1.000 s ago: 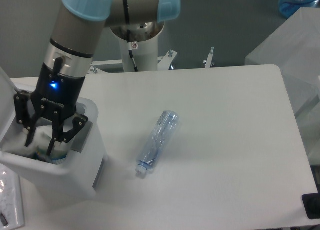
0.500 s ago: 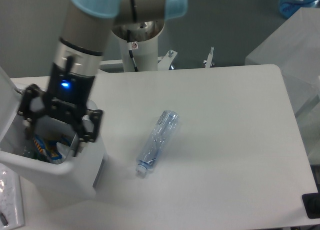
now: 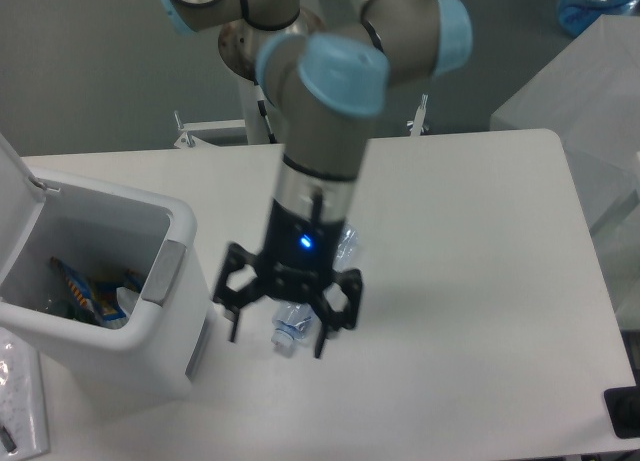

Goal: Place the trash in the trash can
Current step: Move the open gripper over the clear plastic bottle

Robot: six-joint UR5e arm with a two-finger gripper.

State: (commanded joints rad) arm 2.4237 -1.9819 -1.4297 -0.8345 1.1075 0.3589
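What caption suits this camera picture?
Open hand above crushed bottle beside open trash can.

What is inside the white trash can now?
Inside the trash can lies colourful crumpled trash, some with blue and orange print. The front wall hides the bottom, so single items cannot be told apart.

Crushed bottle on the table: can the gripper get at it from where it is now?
Probably yes. The open gripper hangs right over the bottle, and nothing lies between them on the table.
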